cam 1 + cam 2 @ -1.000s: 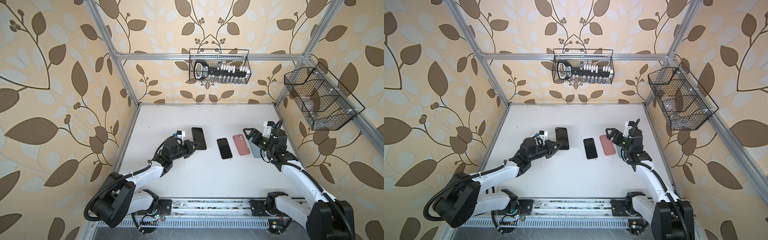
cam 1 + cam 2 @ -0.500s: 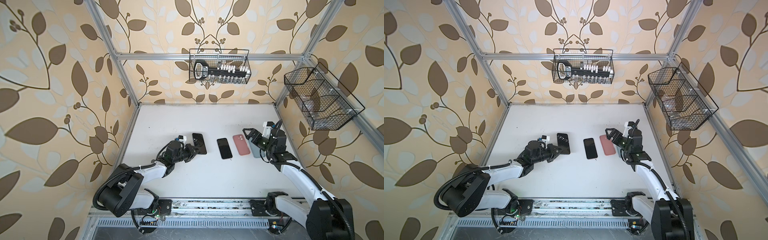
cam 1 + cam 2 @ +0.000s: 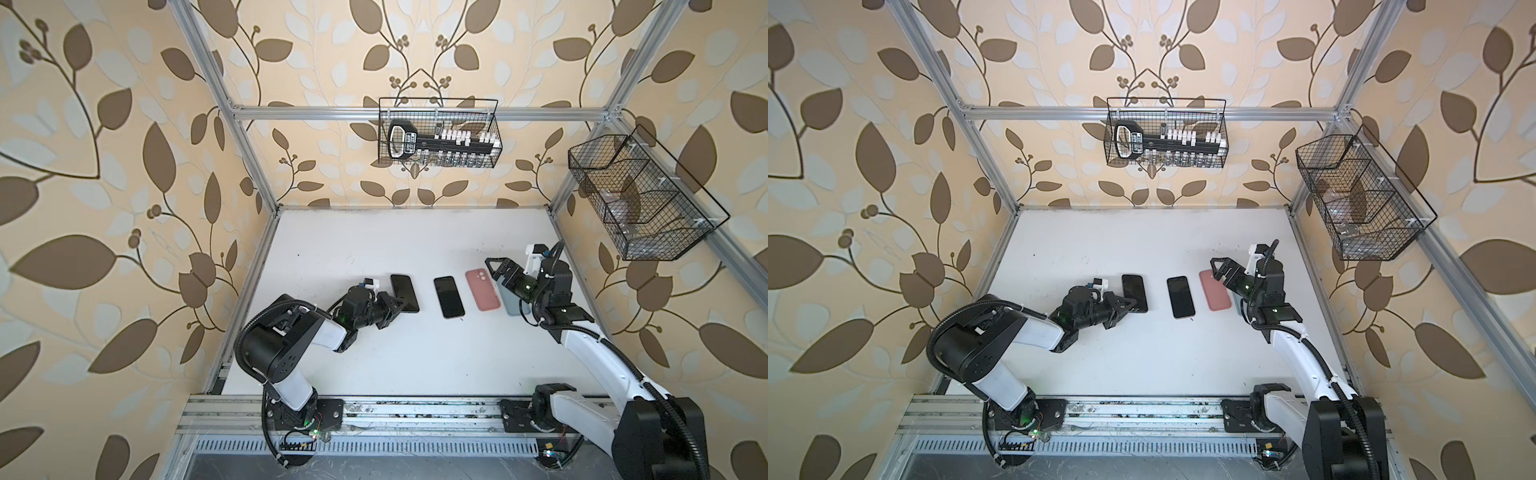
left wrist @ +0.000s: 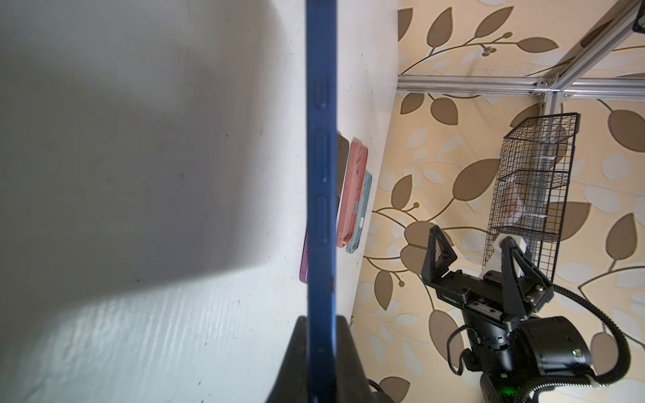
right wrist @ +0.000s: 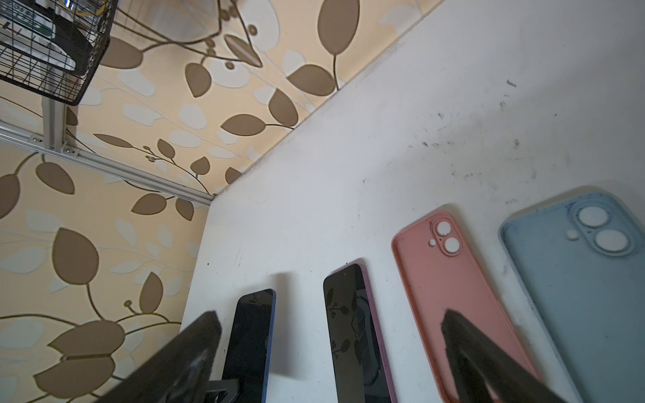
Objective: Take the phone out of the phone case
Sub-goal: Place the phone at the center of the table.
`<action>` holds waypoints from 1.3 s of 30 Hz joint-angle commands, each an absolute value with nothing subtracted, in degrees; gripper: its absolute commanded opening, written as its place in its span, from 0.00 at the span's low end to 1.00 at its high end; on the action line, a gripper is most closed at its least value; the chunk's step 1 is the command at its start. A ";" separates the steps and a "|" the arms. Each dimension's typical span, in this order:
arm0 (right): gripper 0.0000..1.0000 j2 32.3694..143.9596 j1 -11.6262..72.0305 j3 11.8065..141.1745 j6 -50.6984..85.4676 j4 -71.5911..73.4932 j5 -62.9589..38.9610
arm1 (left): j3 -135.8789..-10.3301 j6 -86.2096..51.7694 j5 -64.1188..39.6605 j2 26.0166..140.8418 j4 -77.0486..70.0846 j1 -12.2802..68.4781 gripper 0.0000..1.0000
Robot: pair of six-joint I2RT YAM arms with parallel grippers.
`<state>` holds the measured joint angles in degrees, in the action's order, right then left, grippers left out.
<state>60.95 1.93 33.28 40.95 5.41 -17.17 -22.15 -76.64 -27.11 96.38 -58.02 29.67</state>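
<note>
In both top views the slim black-glass, blue-rimmed phone (image 3: 404,293) (image 3: 1134,292) sits caseless, its near end pinched in the left claw (image 3: 394,308); left wrist view: jaws clamped across its faces; likely stiff, slick, fragile, best gripped flat near one end; right wrist view: right claw (image 5: 328,321) wide, empty, well apart from it.

White arm links (image 3: 590,347) with black joints (image 3: 270,349), ribbed cables (image 4: 623,343).

I count two phones on the bench (image 3: 374,249), a blue phone (image 3: 404,293) and a purple phone (image 3: 449,297), two empty cases, a pink case (image 3: 482,289) and a pale-blue case (image 5: 586,296), plus two wire baskets, rear basket (image 3: 457,160) and side basket (image 3: 665,245).
</note>
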 commanded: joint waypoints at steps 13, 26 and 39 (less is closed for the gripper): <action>1.00 61.60 2.10 32.44 41.19 6.16 -17.78 | -22.74 -78.69 -26.81 100.16 -67.83 31.29 0.00; 1.00 61.18 1.76 32.59 41.24 6.07 -18.02 | -22.52 -78.65 -26.28 100.39 -66.26 31.33 0.02; 1.00 61.37 1.43 32.61 41.13 6.24 -18.17 | -21.61 -79.79 -25.83 102.10 -68.79 31.34 0.23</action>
<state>61.28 1.72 33.26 40.95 5.48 -17.41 -22.06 -79.75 -26.48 102.10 -63.33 30.83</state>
